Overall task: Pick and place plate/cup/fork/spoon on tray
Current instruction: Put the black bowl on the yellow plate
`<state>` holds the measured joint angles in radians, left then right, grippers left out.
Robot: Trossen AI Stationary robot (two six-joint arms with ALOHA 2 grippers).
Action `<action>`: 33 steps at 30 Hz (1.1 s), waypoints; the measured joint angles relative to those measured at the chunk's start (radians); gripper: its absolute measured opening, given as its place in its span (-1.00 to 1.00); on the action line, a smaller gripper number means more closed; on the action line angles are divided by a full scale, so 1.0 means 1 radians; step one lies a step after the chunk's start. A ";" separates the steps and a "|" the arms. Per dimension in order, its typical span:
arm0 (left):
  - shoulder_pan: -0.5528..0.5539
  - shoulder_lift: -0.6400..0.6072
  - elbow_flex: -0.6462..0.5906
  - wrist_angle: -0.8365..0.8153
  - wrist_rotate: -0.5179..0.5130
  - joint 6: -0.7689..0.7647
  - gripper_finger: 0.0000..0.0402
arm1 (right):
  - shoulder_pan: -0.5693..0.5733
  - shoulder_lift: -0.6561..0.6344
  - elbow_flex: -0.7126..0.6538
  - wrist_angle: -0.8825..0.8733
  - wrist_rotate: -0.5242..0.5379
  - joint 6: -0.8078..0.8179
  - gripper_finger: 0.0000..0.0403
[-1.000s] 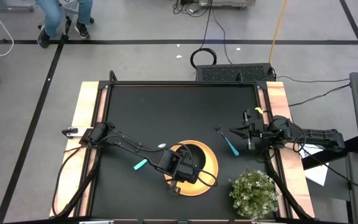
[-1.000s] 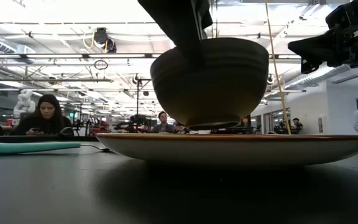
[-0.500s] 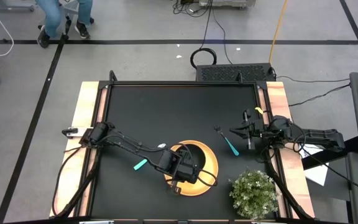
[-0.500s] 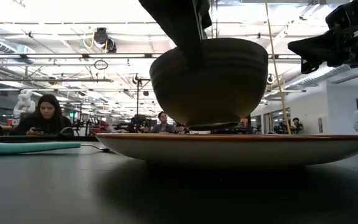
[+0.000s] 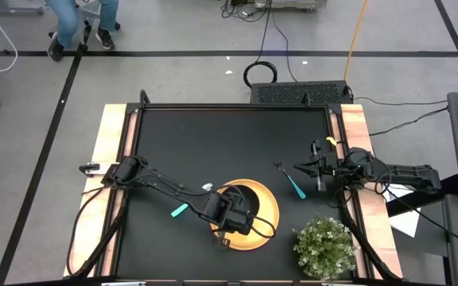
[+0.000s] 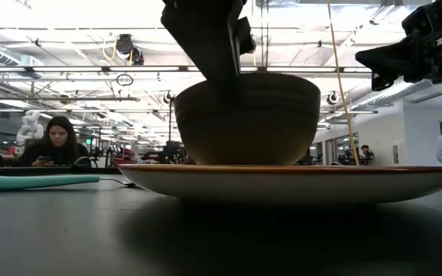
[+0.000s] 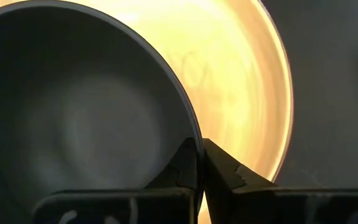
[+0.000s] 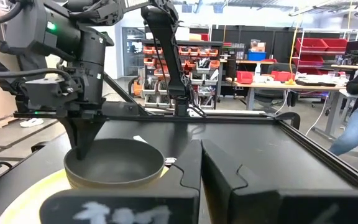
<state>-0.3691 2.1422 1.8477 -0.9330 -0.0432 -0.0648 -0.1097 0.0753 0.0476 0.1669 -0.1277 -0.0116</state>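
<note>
Left gripper [image 7: 199,163] over yellow tray [image 5: 270,208] at near-centre of table [image 5: 229,135], jaws pinching rim of cup [image 6: 245,119]. Cup sits on tray, left of tray's middle, upright. Right gripper [image 5: 299,168] at right side of table, raised, jaws pressed together, holding nothing. Fork [image 5: 291,182] lies on table just near right gripper, right of tray. Spoon [image 5: 179,210] lies left of tray. Potted plant [image 5: 324,246] at near right corner.
</note>
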 joint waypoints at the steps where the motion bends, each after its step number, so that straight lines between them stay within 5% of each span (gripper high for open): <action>1: 0.000 0.000 0.000 -0.001 0.000 -0.001 -0.97 | 0.000 0.000 0.000 0.000 0.000 0.000 -1.00; 33: -0.022 -0.005 -0.085 0.072 -0.021 -0.042 -0.97 | 0.000 0.000 0.000 0.001 0.000 0.012 -1.00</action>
<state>-0.3906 2.1376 1.7626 -0.8612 -0.0641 -0.1067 -0.1095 0.0750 0.0475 0.1677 -0.1276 0.0006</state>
